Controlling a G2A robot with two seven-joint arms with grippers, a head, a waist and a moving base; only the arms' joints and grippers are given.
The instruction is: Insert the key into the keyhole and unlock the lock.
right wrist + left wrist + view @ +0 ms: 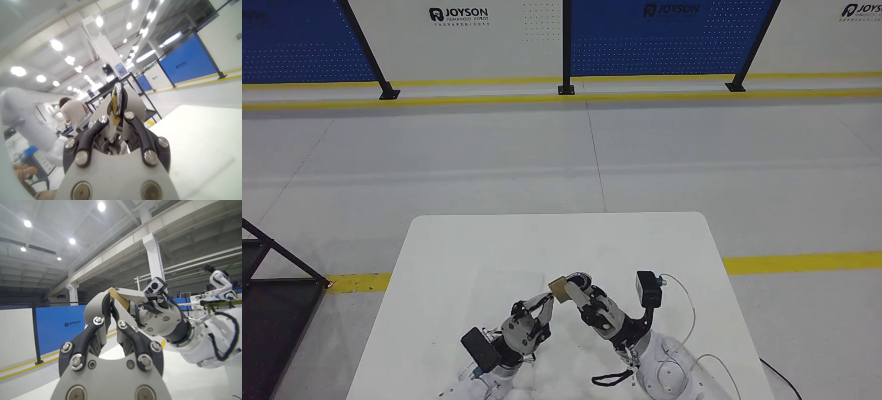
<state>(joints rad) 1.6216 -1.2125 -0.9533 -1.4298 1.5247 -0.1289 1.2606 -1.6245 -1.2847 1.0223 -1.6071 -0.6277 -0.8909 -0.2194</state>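
A brass padlock (560, 290) is held above the front of the white table (542, 240), with my right gripper (577, 292) shut on it. In the right wrist view the lock's brass body (113, 115) and chrome shackle (119, 94) sit between the fingers of the right gripper (118, 106). My left gripper (542, 310) is just left of the lock, with its tips up against it. In the left wrist view the left gripper (110, 308) is shut, its pads pressed together right under the padlock (118, 298). The key between the pads is hidden.
Both arms are near the table's front edge. A black rack (262, 290) stands off the table's left side. Blue and white fence panels (662, 35) line the far floor. The table top (198, 132) stretches beyond the grippers.
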